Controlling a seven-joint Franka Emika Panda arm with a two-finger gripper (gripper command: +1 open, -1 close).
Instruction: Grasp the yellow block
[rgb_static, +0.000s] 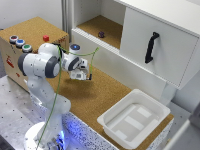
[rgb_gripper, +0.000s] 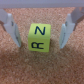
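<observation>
In the wrist view the yellow block (rgb_gripper: 40, 38) is a small bright yellow cube with black letters Z and R on it, resting on the cork surface. My gripper (rgb_gripper: 41, 44) is open, with one finger (rgb_gripper: 11, 27) on each side of the block and a gap between each finger and the cube. In the exterior view the gripper (rgb_static: 86, 76) is low over the cork mat (rgb_static: 107, 92), and the block is hidden under it.
A small red cube (rgb_static: 46, 38) sits on the wooden box (rgb_static: 35, 30) with coloured buttons (rgb_static: 20, 43). A dark purple object (rgb_static: 101, 34) lies in the open cabinet shelf. A white tray (rgb_static: 134, 117) stands on the exterior view's right, below the cabinet door with a black handle (rgb_static: 151, 47).
</observation>
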